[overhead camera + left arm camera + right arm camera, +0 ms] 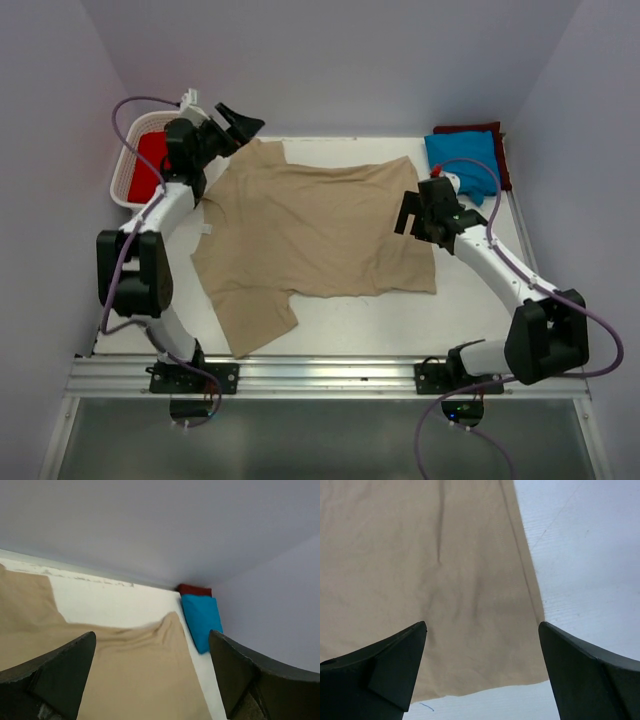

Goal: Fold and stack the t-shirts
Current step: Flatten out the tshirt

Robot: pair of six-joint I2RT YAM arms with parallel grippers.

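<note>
A white lattice basket (128,192) stands at the far left edge of the surface (360,320), and a red t-shirt (150,165) lies bundled inside it. At the far right corner a folded bright blue t-shirt (462,165) rests on top of a dark maroon t-shirt (470,129), whose edges show behind and beside it; the left wrist view shows the same pair, blue (201,620) in front of maroon (195,589), against the wall. The tan t-shirt (320,235) lies spread out flat across the middle of the surface, with one sleeve reaching toward the near left. The left fingers (240,125) hang over the shirt's far left corner, just beside the basket, spread wide with nothing between them; from the left wrist the two fingers (55,675) frame the tan cloth (140,680), which lies below and beyond them. The right fingers (412,213) sit at the shirt's right edge, also spread wide and holding nothing. In the right wrist view the cloth (430,580) fills the space beyond the fingers (385,665), its edge running down toward the right-hand finger and its corner ending on bare surface between the two. These fingers do not touch the cloth.
</note>
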